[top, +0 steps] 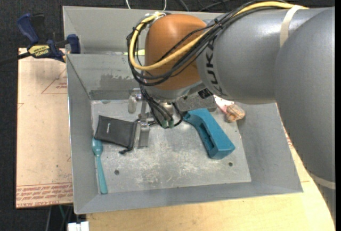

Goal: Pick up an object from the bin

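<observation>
At the left of the grey bin [80, 97] a teal spoon [98, 163] lay flat along the floor, bowl uppermost in the view, probably just where it had come to rest among the loose things. Just beside it, to the right, a black flat pouch [113, 131] lay slightly tilted. The hand [141, 132] hung low at the pouch's right edge, under the arm's orange cover [170, 49], likely because an edge gives a flat thing its only purchase. Whether it was wide, narrow or touching the pouch could not be told. Further right, well apart, lay a blue handled tool [210, 131] and, near the far right wall, a small pinkish piece [234, 113].
</observation>
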Controlling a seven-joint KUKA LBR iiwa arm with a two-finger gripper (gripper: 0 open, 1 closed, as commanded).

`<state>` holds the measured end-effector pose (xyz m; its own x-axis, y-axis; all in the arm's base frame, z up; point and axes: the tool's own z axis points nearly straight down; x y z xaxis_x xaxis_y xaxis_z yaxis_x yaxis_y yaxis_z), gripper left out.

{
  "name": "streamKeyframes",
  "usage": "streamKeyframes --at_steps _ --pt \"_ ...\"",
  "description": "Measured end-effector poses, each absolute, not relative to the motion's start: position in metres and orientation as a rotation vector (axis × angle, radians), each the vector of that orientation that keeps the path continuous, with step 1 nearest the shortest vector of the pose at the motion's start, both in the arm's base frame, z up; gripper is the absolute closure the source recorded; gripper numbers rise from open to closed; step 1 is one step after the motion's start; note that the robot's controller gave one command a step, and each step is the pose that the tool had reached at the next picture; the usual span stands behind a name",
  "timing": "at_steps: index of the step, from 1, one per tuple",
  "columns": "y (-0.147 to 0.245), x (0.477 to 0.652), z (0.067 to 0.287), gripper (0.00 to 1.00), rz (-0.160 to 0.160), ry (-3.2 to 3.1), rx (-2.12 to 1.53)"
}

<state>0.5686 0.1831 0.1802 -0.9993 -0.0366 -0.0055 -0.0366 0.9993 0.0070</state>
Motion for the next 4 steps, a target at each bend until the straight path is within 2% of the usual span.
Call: streamKeyframes --at_steps 1,2,3,4 --pt "0.183 0.573 0.207 0.00 0.014 3.127 -0.087" --pt "0.179 0.588 0.147 0.00 0.016 3.123 -0.125" --pt "0.193 0.642 0.121 0.00 0.020 3.123 -0.087" --pt "0.177 0.626 0.094 0.00 0.017 3.118 -0.168"
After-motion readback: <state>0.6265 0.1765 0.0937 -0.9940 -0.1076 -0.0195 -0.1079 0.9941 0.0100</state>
